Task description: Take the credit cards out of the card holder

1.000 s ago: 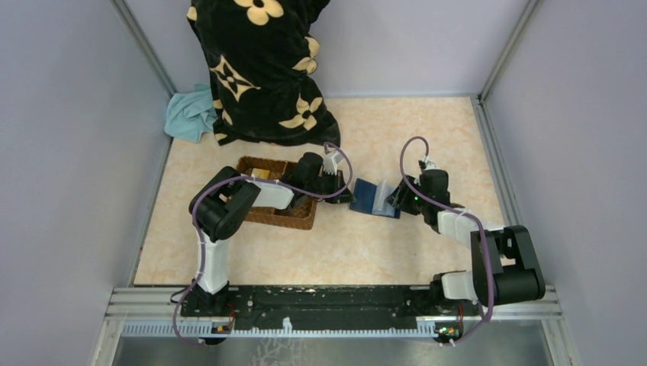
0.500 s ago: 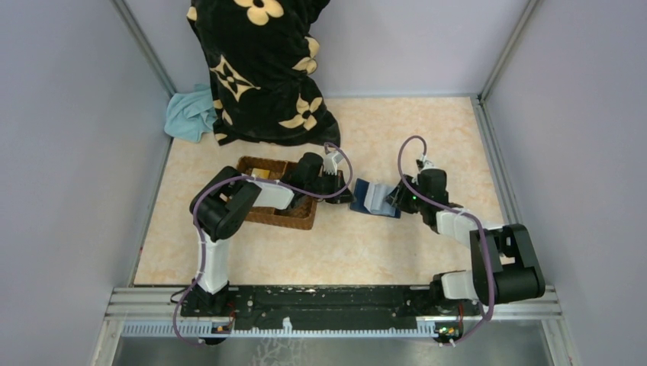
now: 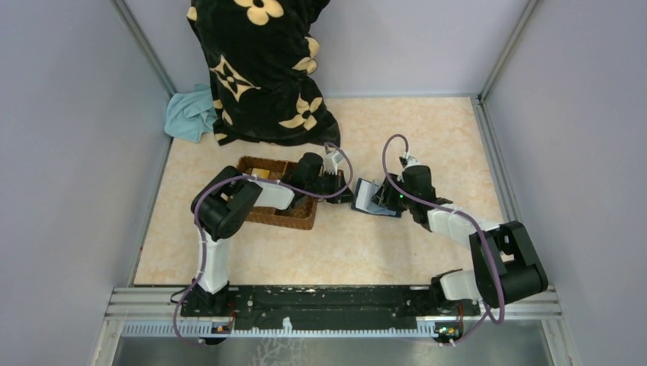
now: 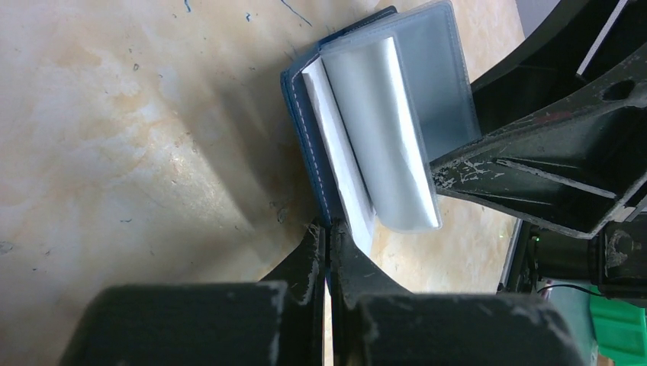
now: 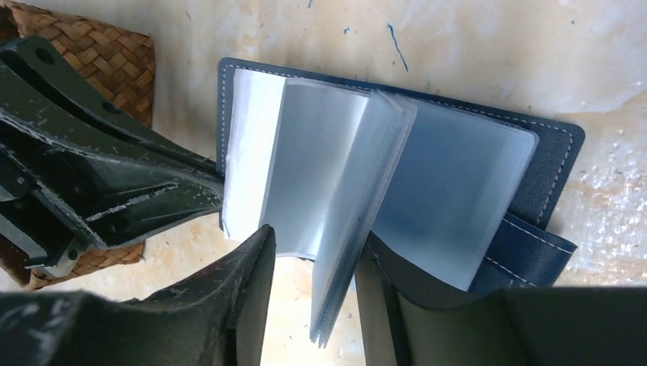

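Note:
The navy card holder (image 3: 371,197) lies open on the table between both grippers, its clear sleeves (image 5: 358,191) fanned upward. My left gripper (image 4: 329,231) is shut on the edge of its left navy cover (image 4: 293,107). My right gripper (image 5: 313,267) stands open astride a bundle of raised sleeves, which lean against its right finger (image 5: 389,290). The sleeves look clear and pale, and no credit card shows in them. One small yellowish card (image 3: 262,173) lies in the basket's far compartment.
A brown wicker basket (image 3: 294,217) sits under the left arm's forearm, just left of the holder. A black flowered blanket (image 3: 263,69) and a teal cloth (image 3: 189,114) lie at the back left. Metal rails border the table.
My right gripper has moved left over the holder and now straddles its sleeves, which stand more upright. The left gripper has kept its grip and place.

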`<state>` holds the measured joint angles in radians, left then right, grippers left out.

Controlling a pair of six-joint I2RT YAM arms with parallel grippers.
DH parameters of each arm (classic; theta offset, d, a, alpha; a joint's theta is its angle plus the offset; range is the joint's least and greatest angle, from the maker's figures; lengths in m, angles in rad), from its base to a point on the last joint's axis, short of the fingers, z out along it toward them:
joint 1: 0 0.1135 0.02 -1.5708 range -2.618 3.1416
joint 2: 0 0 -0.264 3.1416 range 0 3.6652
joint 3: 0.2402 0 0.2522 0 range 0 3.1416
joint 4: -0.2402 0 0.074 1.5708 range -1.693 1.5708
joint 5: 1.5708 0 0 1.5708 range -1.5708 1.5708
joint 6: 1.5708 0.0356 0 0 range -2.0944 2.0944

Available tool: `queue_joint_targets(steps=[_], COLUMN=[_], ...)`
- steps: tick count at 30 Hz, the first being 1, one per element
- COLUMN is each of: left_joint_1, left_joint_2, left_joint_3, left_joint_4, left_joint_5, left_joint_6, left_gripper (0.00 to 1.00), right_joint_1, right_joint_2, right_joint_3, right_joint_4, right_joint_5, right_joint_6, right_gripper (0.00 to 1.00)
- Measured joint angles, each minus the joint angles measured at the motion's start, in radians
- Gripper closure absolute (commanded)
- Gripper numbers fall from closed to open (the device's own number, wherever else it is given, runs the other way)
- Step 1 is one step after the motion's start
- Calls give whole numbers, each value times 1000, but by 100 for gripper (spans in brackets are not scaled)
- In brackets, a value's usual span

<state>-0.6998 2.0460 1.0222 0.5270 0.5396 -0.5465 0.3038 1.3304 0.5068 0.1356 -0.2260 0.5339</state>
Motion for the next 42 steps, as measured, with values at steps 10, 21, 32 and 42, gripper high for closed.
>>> queue_joint_targets(steps=[10,21,32,42], left_joint_1=[0,0,0,-6], left_joint_2=[8,9,-2,-27], left_joint_3=[0,0,-21,-48], left_joint_4=[28,35,57,35], left_joint_5=[11,13,11,-3], left_joint_6=[-4,-7,-6,9], left_gripper=[100,100,93,94], right_joint_1=[35,42,42,43], right_joint_2=[0,73,99,104], right_joint_3=[62,64,64,64], right_joint_4=[-19,17,24,35], right_joint_5=[3,-4,38,29], right_joint_6=[-2,0,-2,-18], right_gripper=[44,46,59,28])
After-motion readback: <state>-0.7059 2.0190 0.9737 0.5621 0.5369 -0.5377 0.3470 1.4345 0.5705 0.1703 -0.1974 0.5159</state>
